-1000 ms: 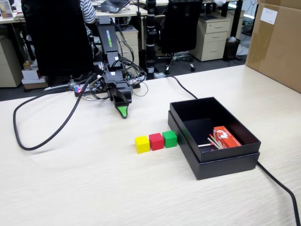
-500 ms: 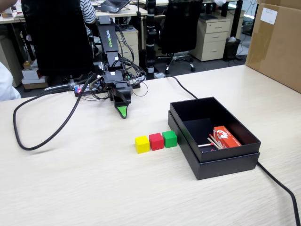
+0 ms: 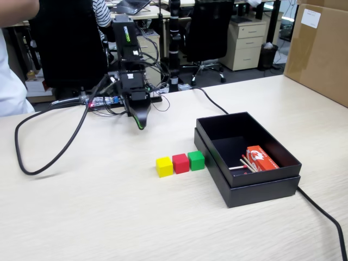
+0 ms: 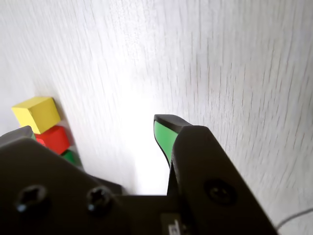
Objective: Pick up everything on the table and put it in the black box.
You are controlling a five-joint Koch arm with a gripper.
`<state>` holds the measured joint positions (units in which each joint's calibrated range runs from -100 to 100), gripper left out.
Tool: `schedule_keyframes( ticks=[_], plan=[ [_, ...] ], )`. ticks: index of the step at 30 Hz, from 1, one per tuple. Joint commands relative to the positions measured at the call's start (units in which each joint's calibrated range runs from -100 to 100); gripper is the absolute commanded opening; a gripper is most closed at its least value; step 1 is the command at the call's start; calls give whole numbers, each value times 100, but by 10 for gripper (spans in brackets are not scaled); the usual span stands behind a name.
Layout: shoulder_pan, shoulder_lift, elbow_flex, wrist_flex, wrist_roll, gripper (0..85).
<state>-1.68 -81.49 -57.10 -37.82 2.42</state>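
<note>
In the fixed view, a thick black cable (image 3: 49, 155) is lying in a loop on the table (image 3: 109, 217) at the far left, running back toward the arm's base. To its right, the gripper (image 3: 141, 124) is hanging above the table with its tip pointing down and toward the camera, clear of every object. In the wrist view the gripper (image 4: 93, 129) is showing a green-lined finger (image 4: 163, 134) on the right and a second dark finger at the left edge, with bare table showing in the moderate gap between them; nothing is sitting in that gap. Further right in the fixed view, the three cubes are resting on the table in a touching row: the yellow cube (image 3: 164, 166), then the red cube (image 3: 180, 163), then the green cube (image 3: 196, 160). The row's long axis is running left to right, rising slightly toward the far right, and its green end is lying just beside the black box (image 3: 255, 187). The box's long axis is running from far left to near right. A red-and-white packet (image 3: 261, 157) and thin wooden sticks (image 3: 248, 165) are lying inside it. A brown carton (image 3: 321, 49) is standing at the far right.
</note>
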Motion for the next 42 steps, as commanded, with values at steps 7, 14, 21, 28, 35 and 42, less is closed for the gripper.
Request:
schedule_keyframes(
  ticks=[7,14,21,28,35,42],
  plan=[
    [59,2842,3525,-2036,103,471],
    [88,4930,5411,-2555,93,472],
    [147,6869,6689,-2693,78,473],
    [151,8086,7568,-2710,63,472],
    [161,9141,8040,-2779,63,473],
    [171,9612,8294,-2935,54,457]
  ],
)
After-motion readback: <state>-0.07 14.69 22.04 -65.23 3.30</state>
